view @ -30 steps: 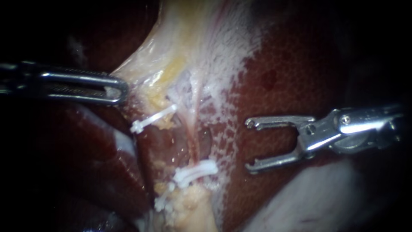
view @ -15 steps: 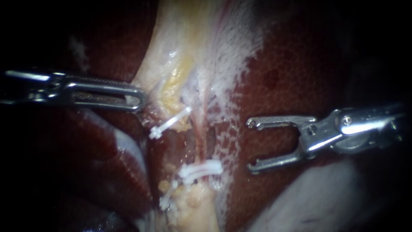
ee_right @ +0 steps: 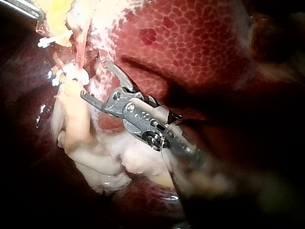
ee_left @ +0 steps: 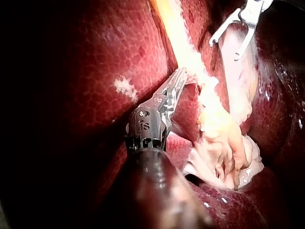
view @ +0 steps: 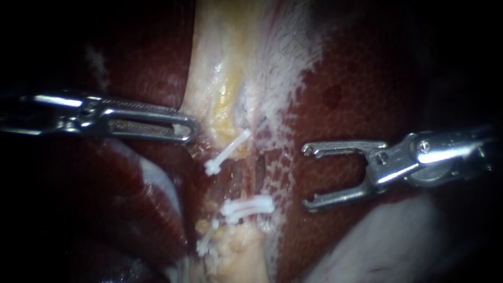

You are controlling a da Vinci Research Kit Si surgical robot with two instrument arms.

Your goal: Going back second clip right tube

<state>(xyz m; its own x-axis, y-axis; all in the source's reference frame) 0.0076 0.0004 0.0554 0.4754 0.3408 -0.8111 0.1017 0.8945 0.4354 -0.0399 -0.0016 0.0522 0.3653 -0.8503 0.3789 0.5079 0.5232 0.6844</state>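
Over the liver (view: 361,78), right instrument (view: 309,178) agape (empty), left instrument (view: 189,128) gripping pale tissue (view: 212,73).

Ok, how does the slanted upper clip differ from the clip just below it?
The upper clip is a single thin bar, slanted, beside the left instrument, shut on pale tissue. The lower clip lies nearly level, looks thicker, and sits nearer the right instrument's open jaws. Both are white.

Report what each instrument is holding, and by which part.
The left instrument grips the pale tissue by its edge, just above the upper clip. The right instrument holds nothing; it stands open over the liver.
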